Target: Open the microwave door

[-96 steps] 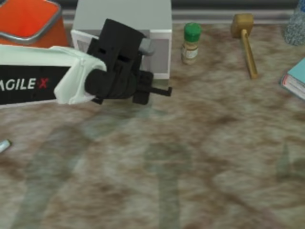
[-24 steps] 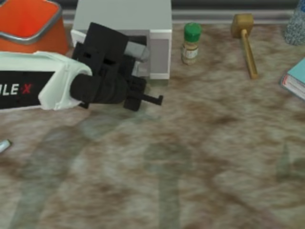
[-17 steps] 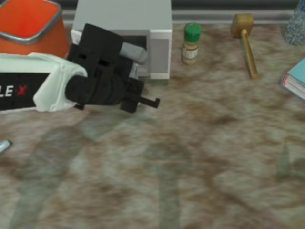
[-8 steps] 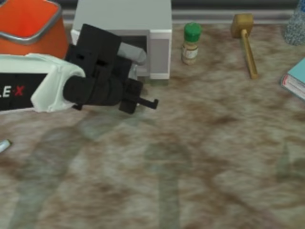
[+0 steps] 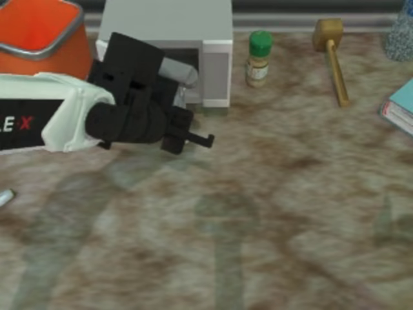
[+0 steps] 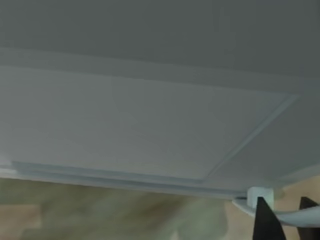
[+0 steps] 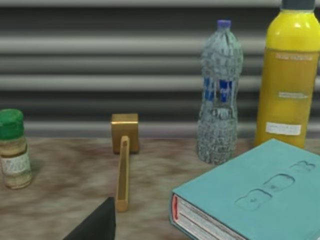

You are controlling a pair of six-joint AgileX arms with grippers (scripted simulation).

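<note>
The white-grey microwave [image 5: 169, 22] stands at the back left of the table, its grey control panel [image 5: 217, 74] facing the front. The microwave door [image 6: 135, 125] stands ajar, and a dark gap [image 5: 188, 57] shows behind its handle. My left arm [image 5: 71, 119] reaches in from the left, and its black wrist covers most of the door from above. In the left wrist view my left gripper [image 6: 285, 220] is shut on the silvery-white handle bar [image 6: 295, 218], with the door panel filling the picture. My right gripper [image 7: 100, 225] is off to the right, near the teal book.
An orange bin [image 5: 39, 29] stands left of the microwave. A green-lidded spice jar [image 5: 259, 59], a wooden mallet [image 5: 334, 55], a water bottle [image 7: 219, 95], a yellow bottle [image 7: 287, 75] and a teal book [image 5: 403, 103] lie to the right.
Since the earliest frame my left gripper has moved left and a little forward with the handle, swinging the door ajar. Over the last half second nothing has visibly moved.
</note>
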